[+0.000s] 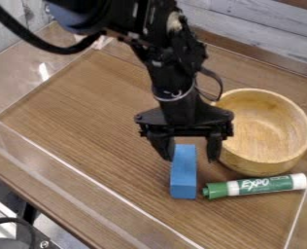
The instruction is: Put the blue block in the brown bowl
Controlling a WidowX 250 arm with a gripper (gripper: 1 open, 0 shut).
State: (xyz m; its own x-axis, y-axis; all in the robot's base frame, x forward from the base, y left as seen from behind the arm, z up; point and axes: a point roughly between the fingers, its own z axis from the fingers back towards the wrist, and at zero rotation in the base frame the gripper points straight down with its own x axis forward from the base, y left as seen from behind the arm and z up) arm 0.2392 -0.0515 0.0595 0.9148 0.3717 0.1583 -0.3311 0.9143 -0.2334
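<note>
The blue block (183,174) lies on the wooden table, a short upright-running bar just left of the brown bowl (262,126). My gripper (187,148) hangs open right over the block's far end, one finger (157,143) to its left and the other (218,143) to its right by the bowl's near rim. Nothing is gripped. The bowl is empty and stands at the right side of the table.
A green-and-white Expo marker (254,186) lies just right of the block's near end, below the bowl. Clear acrylic walls (65,165) fence the table on the left and front. The black arm (169,58) reaches in from the upper left.
</note>
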